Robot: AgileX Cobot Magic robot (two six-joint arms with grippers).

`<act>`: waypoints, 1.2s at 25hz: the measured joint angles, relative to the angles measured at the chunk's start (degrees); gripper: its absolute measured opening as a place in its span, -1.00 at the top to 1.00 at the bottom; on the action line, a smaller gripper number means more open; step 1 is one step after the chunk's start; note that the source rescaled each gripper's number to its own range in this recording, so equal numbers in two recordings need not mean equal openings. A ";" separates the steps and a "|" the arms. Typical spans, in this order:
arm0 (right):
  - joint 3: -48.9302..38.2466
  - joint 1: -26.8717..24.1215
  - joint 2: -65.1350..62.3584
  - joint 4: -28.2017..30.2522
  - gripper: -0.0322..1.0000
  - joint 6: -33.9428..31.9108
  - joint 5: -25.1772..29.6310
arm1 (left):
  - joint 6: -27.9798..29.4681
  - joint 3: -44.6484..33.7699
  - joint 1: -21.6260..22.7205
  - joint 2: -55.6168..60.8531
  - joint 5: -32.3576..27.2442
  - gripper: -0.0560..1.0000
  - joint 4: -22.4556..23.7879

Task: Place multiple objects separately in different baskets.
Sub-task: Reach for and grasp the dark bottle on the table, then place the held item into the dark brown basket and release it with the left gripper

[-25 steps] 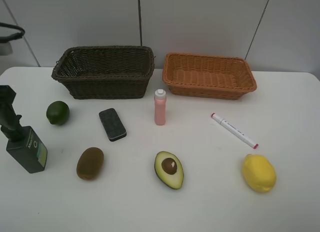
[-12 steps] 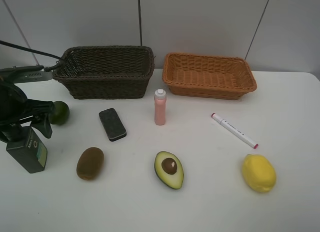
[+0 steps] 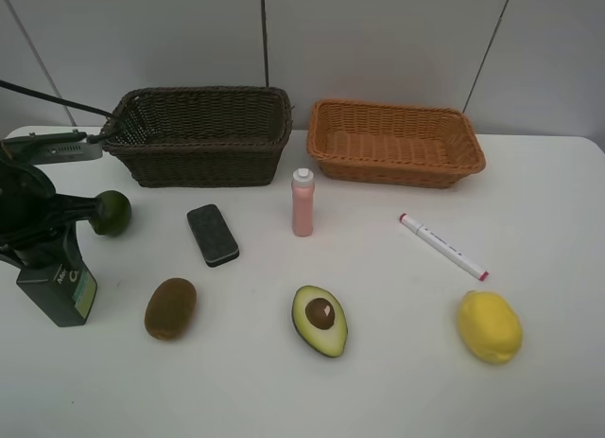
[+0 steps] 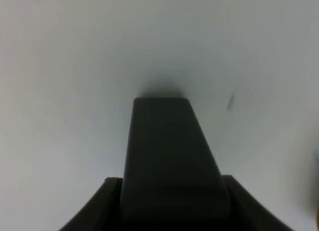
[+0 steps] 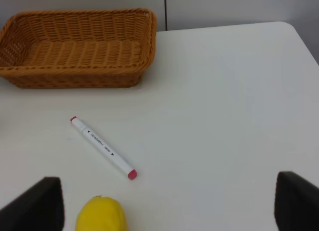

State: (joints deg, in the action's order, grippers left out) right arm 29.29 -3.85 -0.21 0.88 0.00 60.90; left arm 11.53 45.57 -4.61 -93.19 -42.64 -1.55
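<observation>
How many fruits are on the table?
4. A lime at the far left, a kiwi at the front left, a half avocado at the front middle, a lemon at the front right. The dark basket could hide more.

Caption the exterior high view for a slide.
Left pincer shut on the dark-green box; dark brown basket and orange-tan basket stand at the table's far side, both unfilled.

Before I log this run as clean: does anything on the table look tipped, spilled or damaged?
Nothing stands out: the dark-green box and pink bottle stand upright, the avocado half lies intact, no spills.
</observation>
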 joint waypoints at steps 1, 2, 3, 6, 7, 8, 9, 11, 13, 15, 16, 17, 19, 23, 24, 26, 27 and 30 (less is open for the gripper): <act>0.00 0.00 0.00 0.00 -0.99 0.00 0.00 | 0.00 0.04 0.00 0.12 -0.81 0.87 0.00; 0.00 0.00 0.00 0.00 -0.99 0.00 0.00 | -0.06 0.43 0.00 0.48 -2.24 0.87 0.05; 0.00 0.00 0.00 0.00 -0.99 0.00 0.00 | -0.11 1.19 0.00 1.16 -4.26 0.87 0.05; 0.00 0.00 0.00 0.00 -0.99 0.00 0.00 | -0.49 6.34 0.00 5.10 -10.37 0.87 -0.32; 0.00 0.00 0.00 0.00 -0.99 0.00 0.00 | -0.66 9.11 0.00 6.59 -11.97 0.87 -0.60; 0.00 0.00 0.00 0.00 -0.99 0.00 0.00 | -0.85 11.64 0.00 7.63 -12.89 0.87 -1.13; 0.00 0.00 0.00 0.00 -0.99 0.00 0.00 | -1.01 14.90 0.00 8.44 -13.29 0.87 -1.67; 0.00 0.00 0.00 0.00 -0.99 0.00 0.00 | -1.75 21.23 0.00 8.40 -13.33 0.87 -2.37; 0.00 0.00 0.00 0.00 -0.99 0.00 0.00 | -2.89 28.51 0.00 5.74 -12.75 0.87 -2.60; 0.00 0.00 0.00 0.00 -0.99 0.00 0.00 | -3.40 35.15 0.00 1.33 -11.86 0.87 -2.65; 0.00 0.00 0.00 0.00 -0.99 0.00 0.00 | -3.47 38.64 0.00 -1.62 -11.66 0.87 -2.65; 0.00 0.00 0.00 0.00 -0.99 0.00 0.00 | -3.47 42.03 0.00 -4.78 -11.45 0.87 -2.65; 0.00 0.00 0.00 0.00 -0.99 0.00 0.00 | -3.59 47.88 0.00 -10.80 -11.13 0.87 -2.65; 0.00 0.00 0.00 0.00 -0.99 0.00 0.00 | -3.64 58.22 0.00 -22.98 -10.29 0.87 -2.76; 0.00 0.00 0.00 0.00 -0.99 0.00 0.00 | -3.64 60.44 0.00 -25.87 -9.70 0.87 -2.78; 0.00 0.00 0.00 0.00 -0.99 0.00 0.00 | -3.64 63.99 0.00 -30.44 -8.83 0.87 -2.78; 0.00 0.00 0.00 0.00 -0.99 0.00 0.00 | -3.64 65.62 0.00 -32.69 -8.68 0.87 -2.78; 0.00 0.00 0.00 0.00 -0.99 0.00 0.00 | -3.64 68.79 0.00 -37.34 -8.66 0.86 -2.78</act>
State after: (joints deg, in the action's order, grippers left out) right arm 29.29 -3.85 -0.21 0.88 0.00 60.90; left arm 7.89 114.36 -4.61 -130.53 -51.30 -4.33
